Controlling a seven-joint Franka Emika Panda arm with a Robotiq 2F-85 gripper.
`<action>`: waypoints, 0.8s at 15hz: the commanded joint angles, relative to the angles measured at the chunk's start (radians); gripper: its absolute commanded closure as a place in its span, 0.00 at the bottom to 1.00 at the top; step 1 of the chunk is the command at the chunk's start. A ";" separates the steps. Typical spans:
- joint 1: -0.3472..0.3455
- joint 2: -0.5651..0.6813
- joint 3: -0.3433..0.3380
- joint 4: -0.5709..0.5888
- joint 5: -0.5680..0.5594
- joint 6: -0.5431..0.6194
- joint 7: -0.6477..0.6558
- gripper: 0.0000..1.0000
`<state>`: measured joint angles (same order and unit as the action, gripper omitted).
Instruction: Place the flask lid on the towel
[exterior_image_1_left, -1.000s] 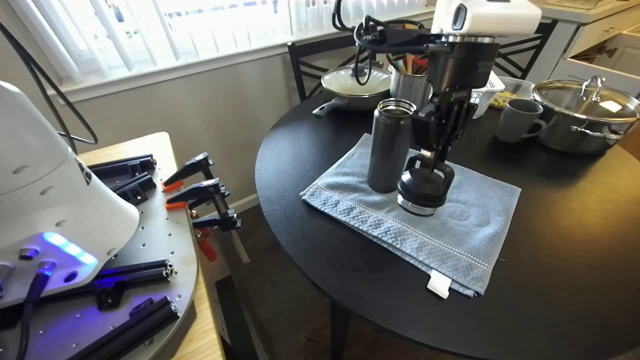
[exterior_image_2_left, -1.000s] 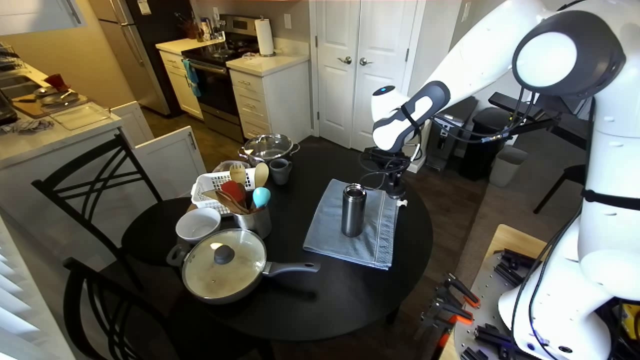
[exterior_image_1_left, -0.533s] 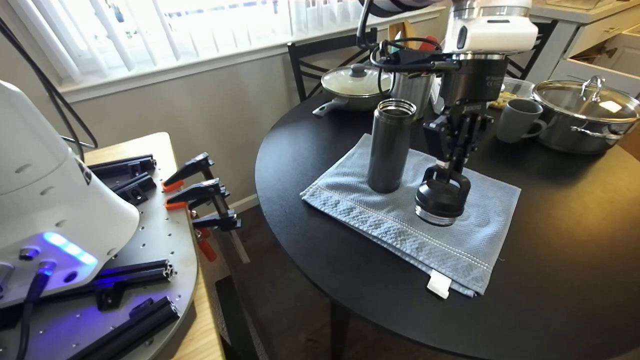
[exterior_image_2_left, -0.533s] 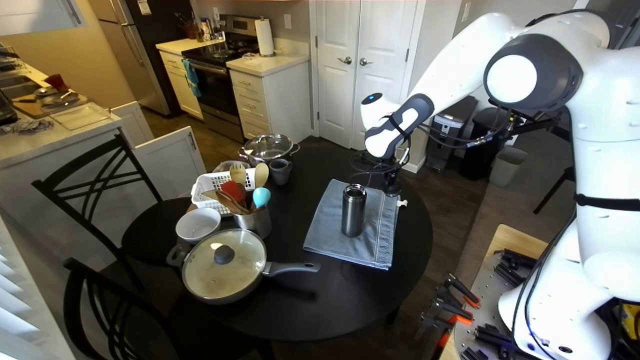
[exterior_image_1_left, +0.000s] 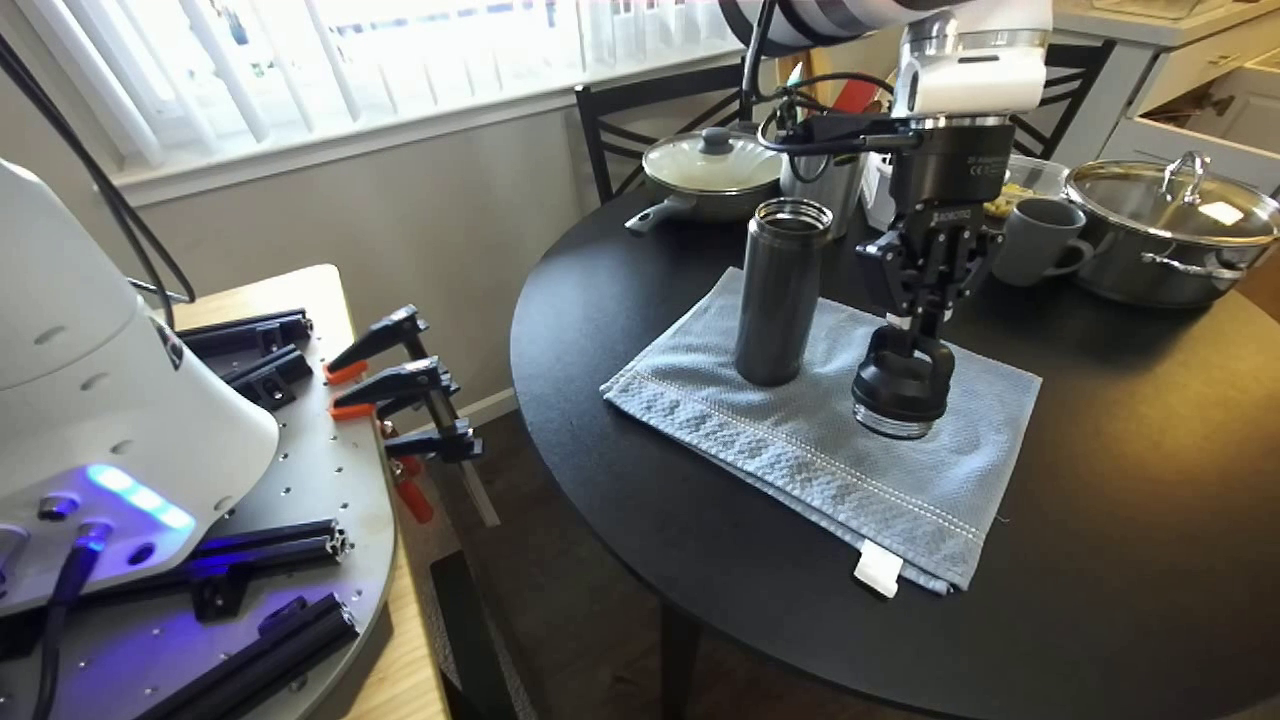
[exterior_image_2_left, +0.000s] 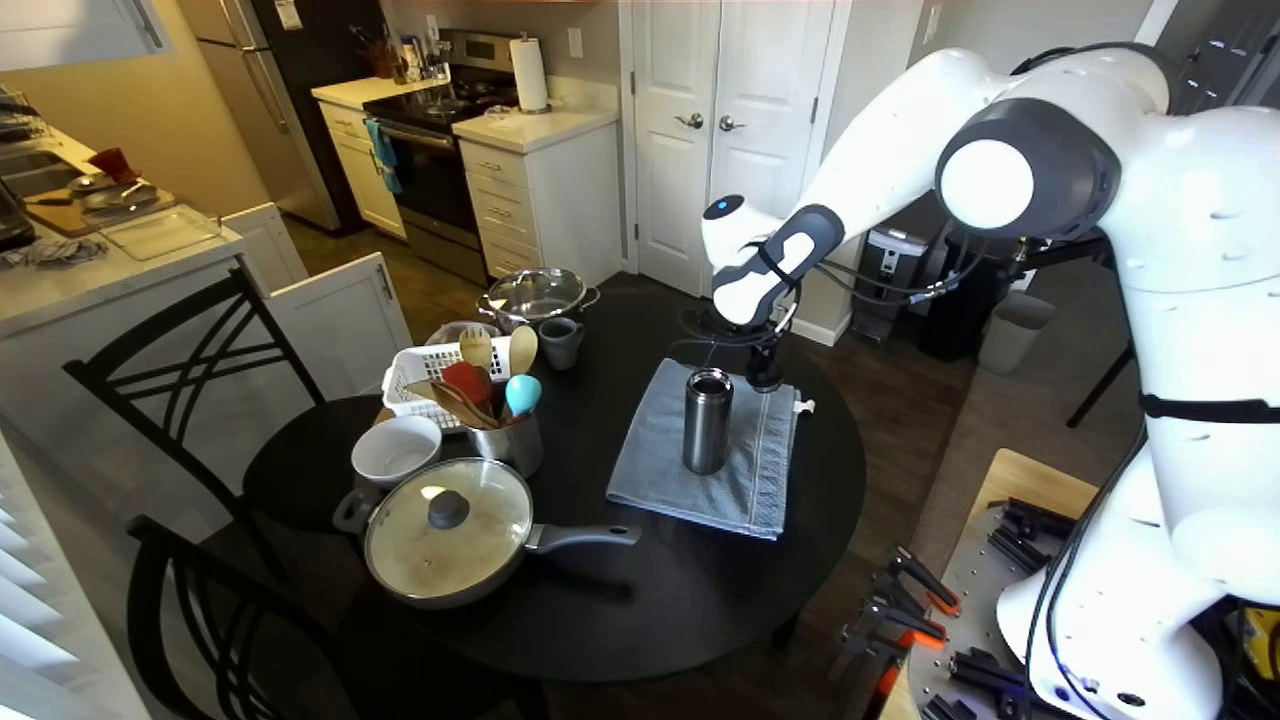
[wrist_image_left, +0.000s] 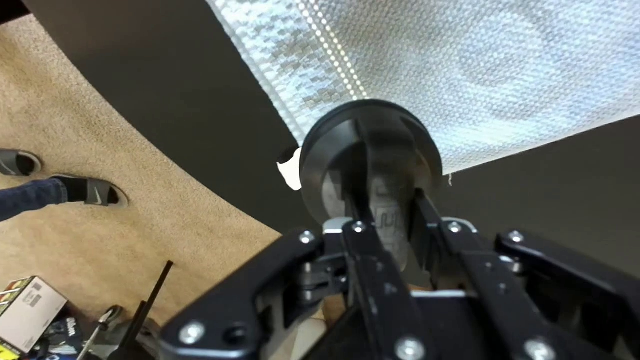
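The black flask lid (exterior_image_1_left: 902, 388) with its loop handle and clear-looking threaded base hangs level in my gripper (exterior_image_1_left: 918, 330). The gripper is shut on the handle; in the wrist view the handle sits between the two fingers (wrist_image_left: 387, 207). The lid (wrist_image_left: 367, 135) appears held above the grey-blue towel (exterior_image_1_left: 935, 470), covering its tagged corner in the wrist view; the gap is hard to judge. The lid (exterior_image_2_left: 764, 380) also shows near the towel's tag side. The towel (exterior_image_2_left: 650, 470) lies flat on the table.
The open dark flask (exterior_image_1_left: 778, 300) stands upright on the towel beside the lid; it also shows here (exterior_image_2_left: 707, 425). A grey mug (exterior_image_1_left: 1038, 240), a glass-lidded pot (exterior_image_1_left: 1160, 265), a lidded pan (exterior_image_2_left: 450, 530) and a utensil holder (exterior_image_2_left: 510, 445) stand farther off on the round black table (exterior_image_1_left: 640, 500).
The gripper with the lid has moved away from the flask to the right in an exterior view, and slightly down. The flask and towel have not moved.
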<state>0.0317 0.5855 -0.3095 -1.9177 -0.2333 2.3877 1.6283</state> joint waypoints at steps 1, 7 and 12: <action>0.006 -0.039 0.006 -0.028 0.006 0.097 0.034 0.94; -0.050 -0.037 0.045 -0.100 0.144 0.255 0.001 0.94; -0.117 0.001 0.100 -0.169 0.314 0.363 -0.047 0.94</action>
<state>-0.0392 0.5878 -0.2470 -2.0436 -0.0054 2.6814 1.6319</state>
